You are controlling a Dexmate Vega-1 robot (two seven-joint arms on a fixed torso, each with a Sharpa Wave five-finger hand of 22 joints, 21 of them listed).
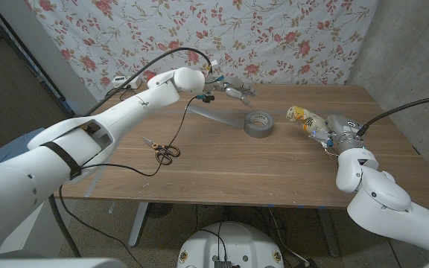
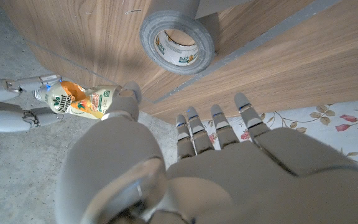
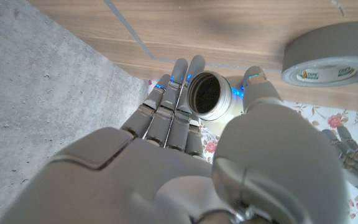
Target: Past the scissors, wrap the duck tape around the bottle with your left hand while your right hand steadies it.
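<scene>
My right hand (image 1: 332, 136) grasps the one bottle (image 1: 306, 120) at the table's (image 1: 222, 164) 3 o'clock, hiding its neck. My left hand (image 1: 228, 91) hovers released at 12 o'clock, above one tape roll (image 1: 258, 123); one pair of scissors (image 1: 162, 150) lies at 9 o'clock.

Glossy white rounded arm shells, black cables and a black band, grey segmented fingers (image 2: 219, 127).

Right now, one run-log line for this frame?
right hand: holds bottle | left hand: open, beyond tape roll | scissors: untouched
</scene>
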